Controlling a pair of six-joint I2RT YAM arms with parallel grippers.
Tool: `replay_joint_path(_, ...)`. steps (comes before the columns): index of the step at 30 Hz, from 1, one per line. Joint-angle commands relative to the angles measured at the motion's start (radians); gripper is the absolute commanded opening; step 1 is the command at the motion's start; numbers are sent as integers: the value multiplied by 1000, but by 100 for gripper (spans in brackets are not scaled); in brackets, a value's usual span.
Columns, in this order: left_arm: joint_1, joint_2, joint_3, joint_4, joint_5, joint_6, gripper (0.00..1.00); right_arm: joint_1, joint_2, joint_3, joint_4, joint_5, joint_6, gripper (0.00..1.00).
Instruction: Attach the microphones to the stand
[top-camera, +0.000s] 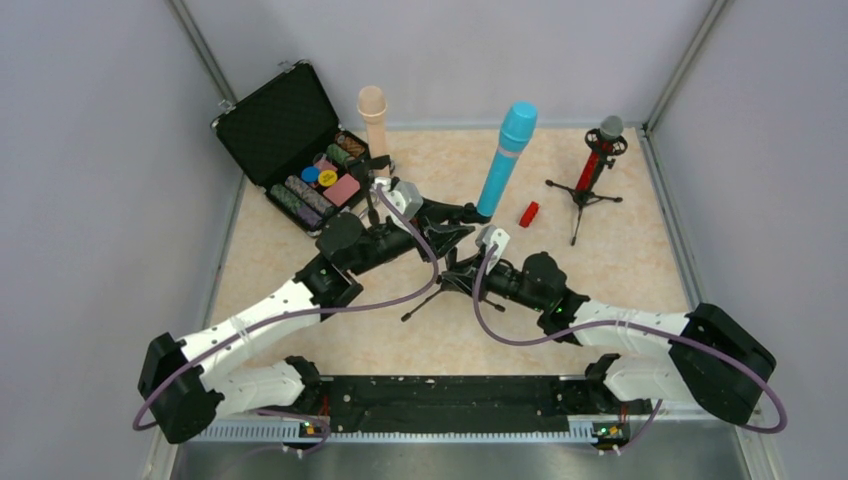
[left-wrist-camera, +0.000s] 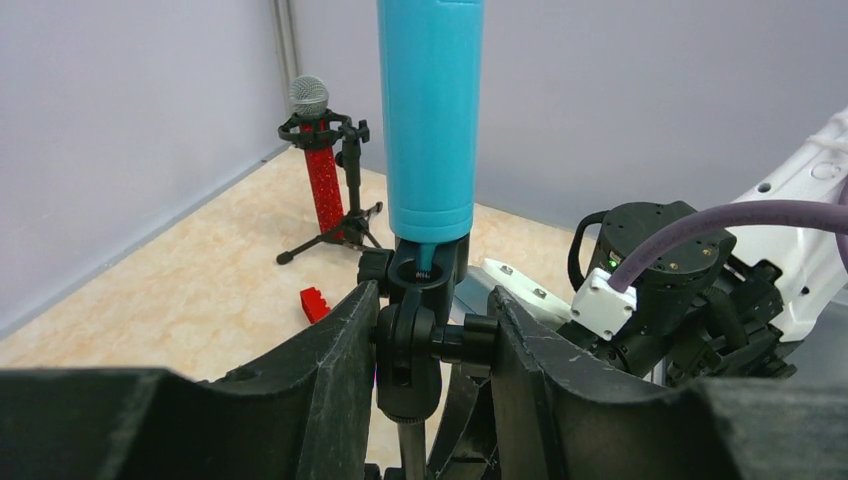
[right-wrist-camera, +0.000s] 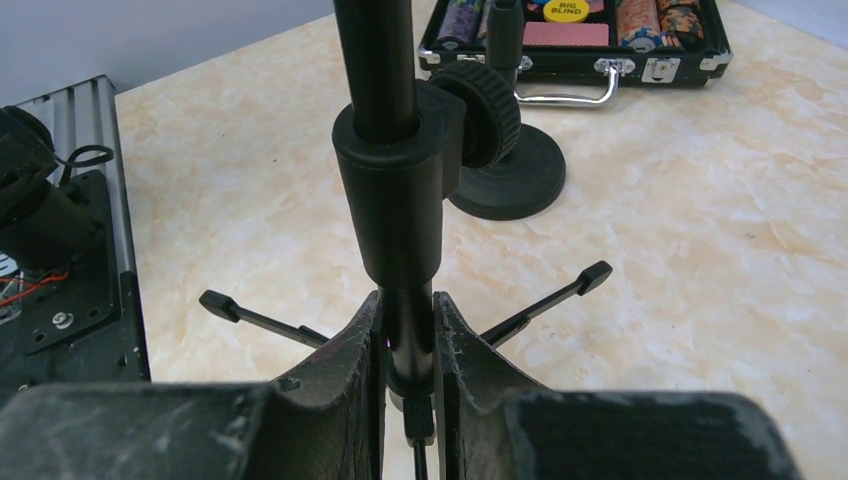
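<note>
Pinching the black swivel joint (left-wrist-camera: 412, 322) under the smooth cyan microphone (left-wrist-camera: 430, 120) with left claw (left-wrist-camera: 432, 338). Clamping the slim round pole of the stand (right-wrist-camera: 388, 200) with scuffed right claw (right-wrist-camera: 408, 340)

The cyan microphone (left-wrist-camera: 430, 120) looks smooth matt plastic, the red microphone (left-wrist-camera: 323, 185) glittery with metal mesh

Setting: a robotics laboratory test cell. Plain grey wall panels (top-camera: 90, 150), joined by aluminium corner posts (top-camera: 205, 50), enclose a beige marble-pattern tabletop (top-camera: 640, 250). The white left arm (top-camera: 250, 320) and right arm (top-camera: 640, 325), trailing purple cables (top-camera: 520, 335), are bolted to a black base rail (top-camera: 440, 400).
</note>
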Motion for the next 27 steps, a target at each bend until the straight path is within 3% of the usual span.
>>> replay_joint_path(1, -8, -36, 145, 261, 65, 64, 0, 12, 49, -27, -152, 53, 39, 0)
replay_joint_path(27, -7, -57, 216, 358, 23, 41, 0, 14, 112, -32, -233, 150, 67, 0)
